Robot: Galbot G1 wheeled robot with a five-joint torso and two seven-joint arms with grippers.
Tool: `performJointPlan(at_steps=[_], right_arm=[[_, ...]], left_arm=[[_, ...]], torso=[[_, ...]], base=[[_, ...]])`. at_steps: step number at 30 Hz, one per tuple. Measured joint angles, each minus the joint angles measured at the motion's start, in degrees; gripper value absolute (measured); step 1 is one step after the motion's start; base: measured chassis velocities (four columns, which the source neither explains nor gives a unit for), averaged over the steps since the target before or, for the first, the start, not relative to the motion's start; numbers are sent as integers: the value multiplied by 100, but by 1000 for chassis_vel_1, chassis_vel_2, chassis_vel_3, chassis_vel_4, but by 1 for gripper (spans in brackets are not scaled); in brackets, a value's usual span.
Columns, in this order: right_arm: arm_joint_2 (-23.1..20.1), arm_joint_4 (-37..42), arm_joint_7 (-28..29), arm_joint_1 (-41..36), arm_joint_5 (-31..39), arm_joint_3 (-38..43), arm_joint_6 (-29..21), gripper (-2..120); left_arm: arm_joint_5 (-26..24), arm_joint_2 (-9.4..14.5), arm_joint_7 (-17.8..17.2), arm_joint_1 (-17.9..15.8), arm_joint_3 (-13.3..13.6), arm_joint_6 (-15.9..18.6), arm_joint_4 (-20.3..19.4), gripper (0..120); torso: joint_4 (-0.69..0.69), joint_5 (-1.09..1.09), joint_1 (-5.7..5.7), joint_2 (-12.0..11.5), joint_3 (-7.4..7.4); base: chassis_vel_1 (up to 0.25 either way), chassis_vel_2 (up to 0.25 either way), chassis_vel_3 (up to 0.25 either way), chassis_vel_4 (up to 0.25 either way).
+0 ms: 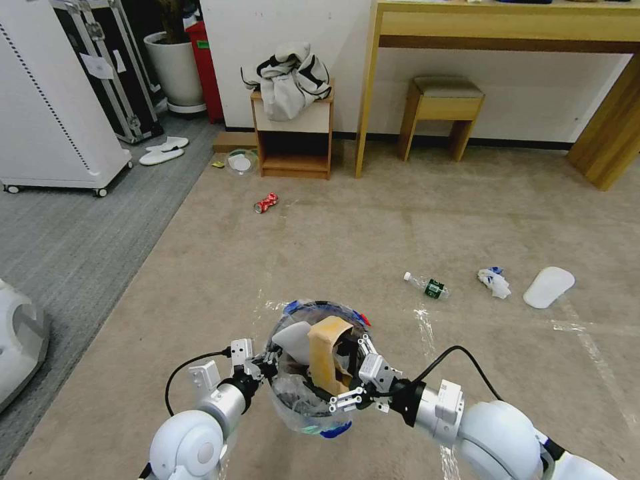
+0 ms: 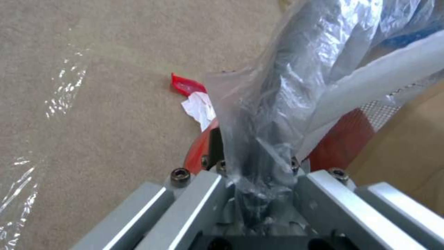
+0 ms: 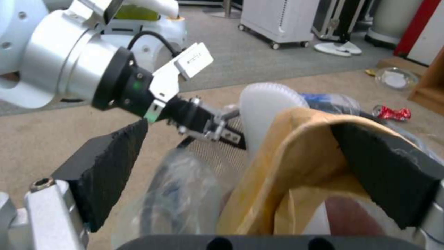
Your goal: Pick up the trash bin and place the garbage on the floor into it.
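Observation:
The trash bin (image 1: 313, 305), blue and red with a crinkled clear liner, hangs low in front of me. My left gripper (image 1: 263, 363) is shut on its rim and liner (image 2: 277, 104). My right gripper (image 1: 343, 373) is open over the bin, its pads either side of a brown carton (image 3: 296, 163) standing inside beside a white slipper (image 3: 266, 104). On the beige floor (image 1: 373, 227) lie a crushed red can (image 1: 266, 203), a green-label bottle (image 1: 427, 285), a tissue (image 1: 494, 281) and a white slipper (image 1: 548, 287). A red wrapper (image 2: 185, 84) lies under the bin.
A wooden cabinet (image 1: 293, 143) with a jacket stands ahead, with a clear lid (image 1: 241, 162) beside it. A desk (image 1: 500, 27) and stool (image 1: 443, 100) stand behind. White slippers (image 1: 163, 150) and a wheeled white cabinet (image 1: 47, 113) are on the grey carpet (image 1: 67, 247) to the left.

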Motion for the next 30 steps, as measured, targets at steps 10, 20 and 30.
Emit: performJointPlan(at_steps=[10, 20, 30], right_arm=[[-167, -5, -222, -31, 187, -80, -106, 100], [-330, 53, -357, -9, 361, -163, -346, 100], [-358, 202, -279, -65, 490, 148, -391, 100]], left_arm=[[-50, -26, -42, -44, -38, -1, 24, 1], [-54, -57, -55, -52, -90, -1, 20, 1], [-54, -25, -54, 10, -219, -32, 16, 1]], torso=[[0, 0, 0, 0, 0], [1, 0, 0, 0, 0], [0, 0, 0, 0, 0]], base=[[0, 0, 0, 0], [0, 0, 0, 0], [0, 0, 0, 0]])
